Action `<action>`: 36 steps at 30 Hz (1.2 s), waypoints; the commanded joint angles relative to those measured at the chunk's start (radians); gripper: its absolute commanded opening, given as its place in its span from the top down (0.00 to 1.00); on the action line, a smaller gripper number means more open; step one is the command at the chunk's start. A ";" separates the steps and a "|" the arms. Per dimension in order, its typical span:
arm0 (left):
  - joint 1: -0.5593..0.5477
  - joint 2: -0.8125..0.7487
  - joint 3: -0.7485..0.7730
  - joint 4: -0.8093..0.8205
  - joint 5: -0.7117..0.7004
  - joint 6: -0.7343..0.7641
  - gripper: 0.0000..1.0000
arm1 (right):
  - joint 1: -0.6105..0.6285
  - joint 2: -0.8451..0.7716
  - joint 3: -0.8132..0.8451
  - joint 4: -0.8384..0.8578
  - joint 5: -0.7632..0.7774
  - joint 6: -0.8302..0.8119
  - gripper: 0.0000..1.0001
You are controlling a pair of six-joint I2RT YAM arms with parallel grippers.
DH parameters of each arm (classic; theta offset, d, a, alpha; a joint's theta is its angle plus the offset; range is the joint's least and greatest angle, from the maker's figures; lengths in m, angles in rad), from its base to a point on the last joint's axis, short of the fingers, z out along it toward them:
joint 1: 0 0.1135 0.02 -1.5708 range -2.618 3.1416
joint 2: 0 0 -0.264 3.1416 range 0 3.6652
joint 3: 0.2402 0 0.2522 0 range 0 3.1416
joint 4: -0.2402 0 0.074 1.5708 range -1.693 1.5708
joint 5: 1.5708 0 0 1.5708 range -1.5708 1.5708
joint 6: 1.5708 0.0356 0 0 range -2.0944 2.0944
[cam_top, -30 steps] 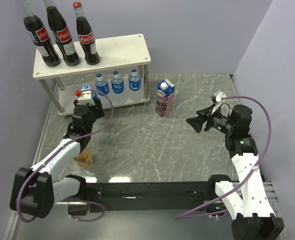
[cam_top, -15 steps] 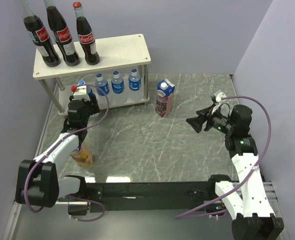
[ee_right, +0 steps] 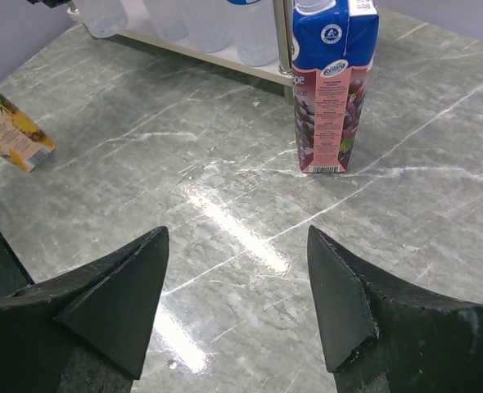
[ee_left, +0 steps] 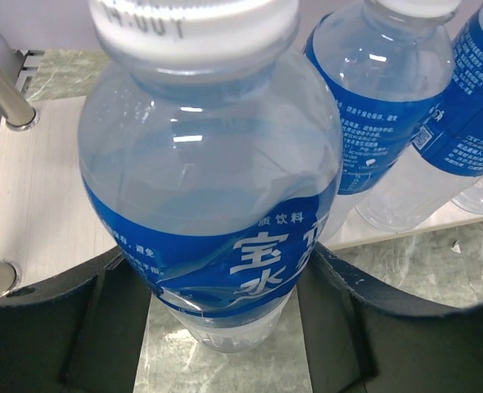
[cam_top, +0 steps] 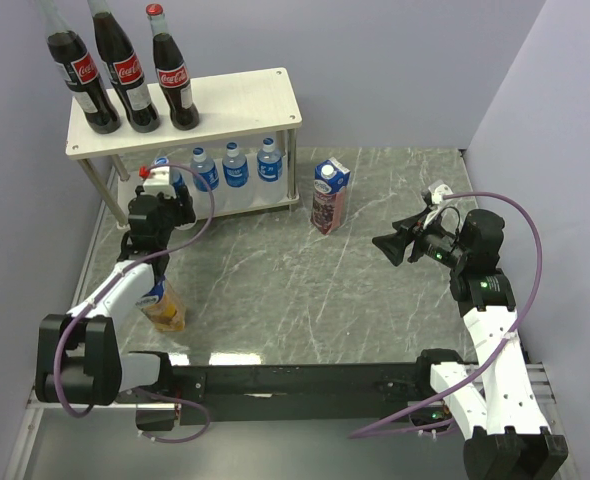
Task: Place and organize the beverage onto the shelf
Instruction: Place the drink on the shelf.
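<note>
Left gripper [ee_left: 218,270] grips a water bottle [ee_left: 213,155] at the shelf [ee_left: 45,196]

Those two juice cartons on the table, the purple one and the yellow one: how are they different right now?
The purple carton stands upright; the yellow carton stands upright too. The purple carton sits just right of the shelf, the yellow carton nearer the robot, partly under the left arm. Both rest on the table, off the shelf, and neither is being held.

bright, even overhead light; white glare on the glossy marble table [ee_right: 225,221]; sharp focus.
</note>
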 commanded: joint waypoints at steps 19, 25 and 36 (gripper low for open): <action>0.165 0.060 0.118 0.278 0.330 0.058 1.00 | -0.011 -0.011 0.013 0.040 -0.019 0.002 0.25; 0.189 0.089 0.105 0.344 0.389 0.065 1.00 | -0.011 -0.008 0.011 0.039 -0.024 0.002 0.25; 0.200 0.164 0.125 0.434 0.432 0.069 1.00 | -0.013 -0.005 0.013 0.038 -0.025 0.001 0.25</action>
